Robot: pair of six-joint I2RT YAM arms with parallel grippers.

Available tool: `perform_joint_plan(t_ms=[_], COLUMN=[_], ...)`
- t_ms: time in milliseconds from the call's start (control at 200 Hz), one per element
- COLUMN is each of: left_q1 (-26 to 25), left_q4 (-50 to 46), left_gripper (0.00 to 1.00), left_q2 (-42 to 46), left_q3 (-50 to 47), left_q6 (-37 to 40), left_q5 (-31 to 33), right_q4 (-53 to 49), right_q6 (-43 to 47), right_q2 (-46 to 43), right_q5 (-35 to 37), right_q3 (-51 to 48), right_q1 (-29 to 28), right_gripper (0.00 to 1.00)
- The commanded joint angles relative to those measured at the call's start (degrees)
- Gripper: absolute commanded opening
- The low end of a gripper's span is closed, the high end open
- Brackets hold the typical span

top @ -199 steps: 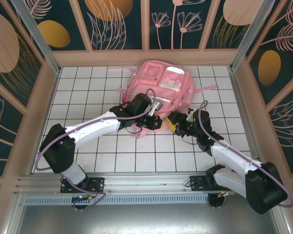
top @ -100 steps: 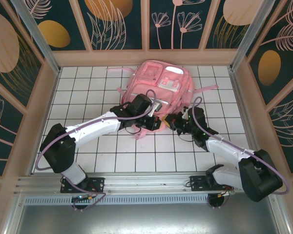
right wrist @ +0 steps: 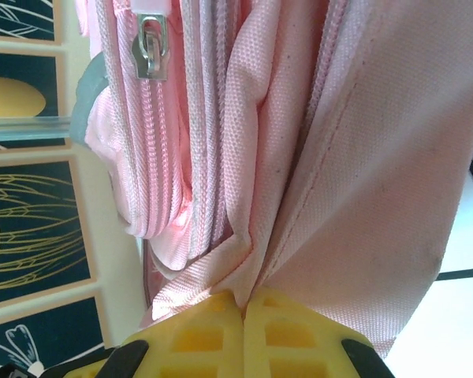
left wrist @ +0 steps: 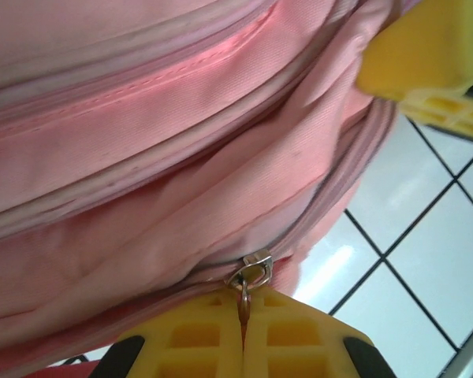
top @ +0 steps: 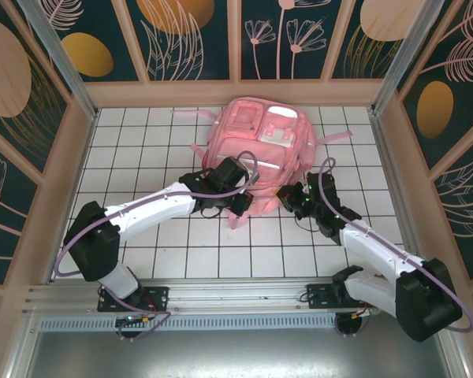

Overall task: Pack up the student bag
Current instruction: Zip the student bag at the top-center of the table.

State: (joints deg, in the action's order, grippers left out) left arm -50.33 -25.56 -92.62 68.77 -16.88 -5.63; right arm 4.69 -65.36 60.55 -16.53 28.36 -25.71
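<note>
The student bag (top: pixel 262 140), a large pink backpack, lies on the white tiled table at the back middle. My left gripper (top: pixel 247 203) is at the bag's near edge. In the left wrist view its yellow fingers (left wrist: pixel 299 335) are shut on the metal zipper pull (left wrist: pixel 244 309), which hangs from the slider (left wrist: pixel 254 272). My right gripper (top: pixel 284 196) is at the bag's near right corner. Its fingers (right wrist: pixel 299 339) are shut on a pinched fold of the bag's pink fabric (right wrist: pixel 256 260). A finger of the right gripper (left wrist: pixel 426 55) appears at the top right of the left wrist view.
Pink straps (top: pixel 335 143) trail from the bag onto the tiles at both sides. A second zipper pull (right wrist: pixel 151 47) hangs on a front pocket. Patterned walls (top: pixel 47 126) box in the table on three sides, with a metal rail (top: pixel 221 295) along the near edge.
My right gripper has moved in to the bag's near right corner and shut on its fabric. My left gripper, still shut on the zipper pull, has shifted slightly left.
</note>
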Motion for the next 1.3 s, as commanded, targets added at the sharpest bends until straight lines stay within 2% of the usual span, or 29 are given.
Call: perform_joint_plan(t_ms=[0, 170, 400, 580, 931, 966, 1061, 1106, 1221, 1296], left_q1=[0.4, 1.5, 2.1, 2.1, 0.4, 0.1, -0.4, -0.5, -0.4, -0.5], left_q4=[-4.3, -3.4, -1.1, 1.7, 5.3, 5.9, 7.3, 8.5, 11.2, 12.3], left_gripper=[0.00, 0.00, 0.00, 0.00, 0.00, 0.00, 0.00, 0.00, 0.00, 0.00], left_q2=[1.5, 1.3, 2.4, 3.0, 0.8, 0.0, -2.1, -2.4, -3.0, -3.5], left_q3=[-1.7, -4.1, -7.2, -8.7, -7.3, -6.6, -3.9, -2.8, -0.1, 1.3], left_q6=[2.0, 1.0, 0.3, -0.4, -1.5, -1.9, -3.0, -3.7, -4.5, -4.3], left_q5=[6.2, 7.2, 2.0, -3.6, -8.2, -8.6, -9.7, -10.1, -10.0, -10.4], right_q4=[-3.5, -7.9, -10.5, -9.0, -10.1, -10.4, -12.1, -13.6, -18.2, -20.3], right_q6=[3.8, 8.4, 16.6, 22.5, 27.1, 26.7, 25.7, 25.4, 23.9, 21.9], right_q2=[-1.4, -0.8, 7.4, 15.9, 27.4, 27.8, 26.6, 24.5, 16.4, 10.0], right_q5=[6.1, 6.3, 6.3, 4.1, 1.9, 1.9, 3.7, 5.4, 9.4, 9.9], right_q3=[2.1, 2.7, 5.6, 12.2, 27.5, 28.0, 28.1, 27.7, 26.1, 24.2], right_q1=[3.7, 8.5, 13.9, 14.2, 14.0, 14.0, 13.9, 13.9, 13.9, 13.9], right_gripper=[0.00, 0.00, 0.00, 0.00, 0.00, 0.04, 0.30, 0.38, 0.49, 0.50])
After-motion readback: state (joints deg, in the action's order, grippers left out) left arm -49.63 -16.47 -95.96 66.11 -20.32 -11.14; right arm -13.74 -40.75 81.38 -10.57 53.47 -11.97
